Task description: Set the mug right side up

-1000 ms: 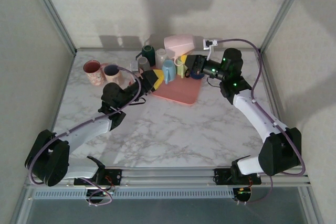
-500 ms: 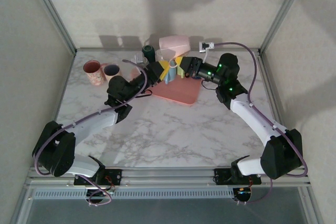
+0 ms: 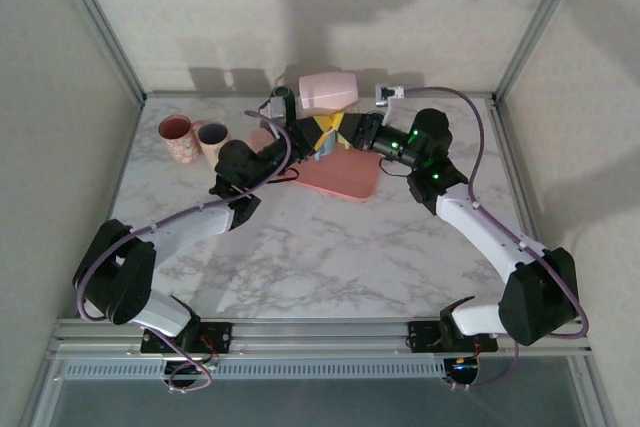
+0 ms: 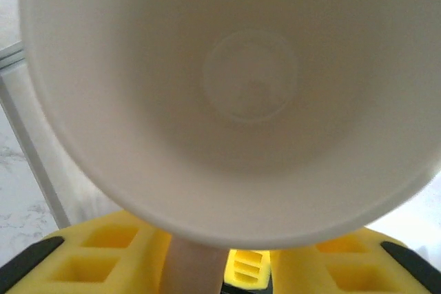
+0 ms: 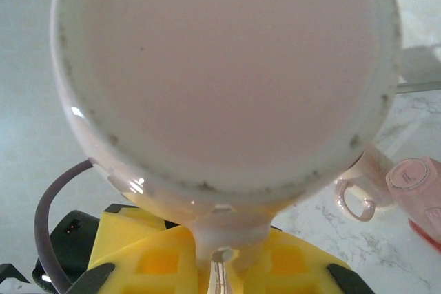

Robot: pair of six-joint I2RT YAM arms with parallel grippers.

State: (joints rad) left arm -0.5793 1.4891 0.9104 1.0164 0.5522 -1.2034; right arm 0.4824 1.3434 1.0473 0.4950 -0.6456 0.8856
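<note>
Mug: the large pale pink mug (image 3: 328,90) is being held aloft on its side at the 12 o'clock end of the marble table (image 3: 330,247), over the far edge of the pink tray (image 3: 345,179). It is not yet being set upright.
Orientation: the open mouth is being turned toward the left wrist camera and the flat base toward the right wrist camera.
Right gripper: the right gripper (image 5: 220,259) is being kept closed on the handle (image 5: 220,235), at 6 o'clock under the mug's base.
Left gripper: the yellow fingers of the left gripper (image 4: 220,270) are being shown either side of a pale strip at 6 o'clock below the rim, probably the same handle. Whether they are clamping it cannot be told.
Neighbours: a speckled pink mug (image 3: 175,137) and a second mug (image 3: 212,135) are standing at 10 o'clock, and a dark green mug (image 3: 283,97) is standing just beside the raised one.
Risk, slip: the heavy body is being carried by the handle alone, so it could swing or drop if one grip is eased before the other is firm.
Risk, collision: both sets of fingers are being crowded around one handle, so the turn could be jammed.
Risk, neighbours: the dark green mug could be knocked when the mug is being lowered.
</note>
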